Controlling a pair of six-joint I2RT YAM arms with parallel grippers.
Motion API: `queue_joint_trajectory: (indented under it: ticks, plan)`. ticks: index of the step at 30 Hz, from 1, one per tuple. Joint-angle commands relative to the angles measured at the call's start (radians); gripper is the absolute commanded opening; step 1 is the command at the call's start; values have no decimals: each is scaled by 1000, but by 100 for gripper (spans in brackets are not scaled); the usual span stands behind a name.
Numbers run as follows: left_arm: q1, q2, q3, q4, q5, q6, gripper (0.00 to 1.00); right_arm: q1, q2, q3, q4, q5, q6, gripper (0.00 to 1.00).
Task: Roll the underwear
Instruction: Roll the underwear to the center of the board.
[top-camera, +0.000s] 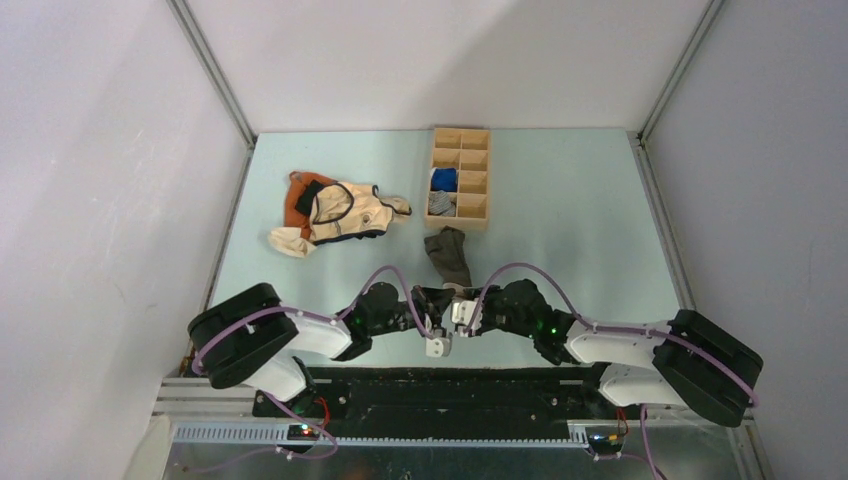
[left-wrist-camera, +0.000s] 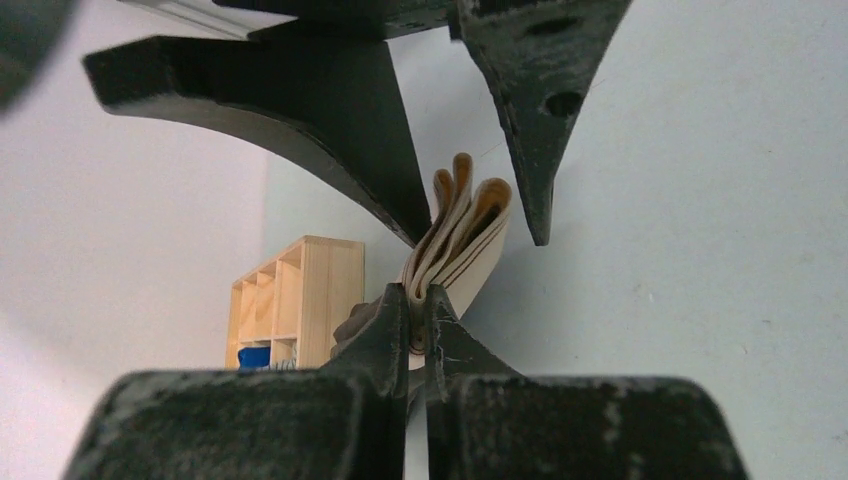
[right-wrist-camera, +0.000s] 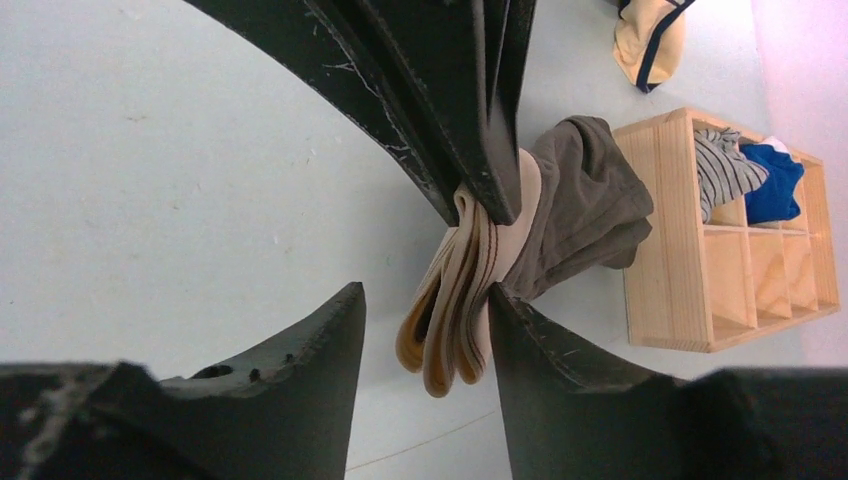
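Left jaws pinch the underwear (right-wrist-camera: 585, 200) waistband, right jaws spread around it, wooden box (right-wrist-camera: 680, 260) nearby

a lab test booth: white panel walls (top-camera: 100, 150), aluminium frame rails (top-camera: 215, 70).

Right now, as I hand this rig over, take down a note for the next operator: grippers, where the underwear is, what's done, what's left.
Left gripper: shut on the folded beige waistband.
Right gripper: open, fingers straddling the same waistband, not clamped.
Underwear: just in front of the wooden organizer, waistband end at the grippers, dark body bunched toward the organizer.
Done: waistband gathered into layers.
Left: no roll formed yet; the loose body has to be rolled up.
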Motion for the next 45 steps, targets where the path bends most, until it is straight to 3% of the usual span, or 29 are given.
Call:
queue_joint_trajectory:
  ticks: [1, 6, 12, 17, 21, 24, 33, 39, 45]
  plan:
    - [3, -34, -14, 72, -8, -42, 0, -11, 41, 18, 114, 3, -17, 50]
    - [9, -46, -19, 69, -15, -61, 0, -35, 78, 36, 112, 20, -32, 30]
    - [19, -70, -26, 27, -9, -79, 0, -58, 94, 57, 98, 15, -21, 17]
    - [20, -95, -15, -47, -16, -114, 0, -76, 78, 117, -76, -83, -40, 0]
    - [20, -183, 50, -298, -8, -241, 0, -127, 42, 219, -337, -237, -28, 0]
    - [20, -235, 132, -527, 2, -430, 0, -150, 30, 282, -547, -324, -56, 0]
    - [42, -254, 135, -621, -57, -849, 0, -164, 96, 387, -809, -460, -118, 0]
    - [59, -259, 114, -635, -61, -989, 0, -172, 304, 607, -1087, -550, -127, 0]
    - [76, -278, 60, -654, -71, -1175, 0, -180, 472, 803, -1256, -610, -151, 0]
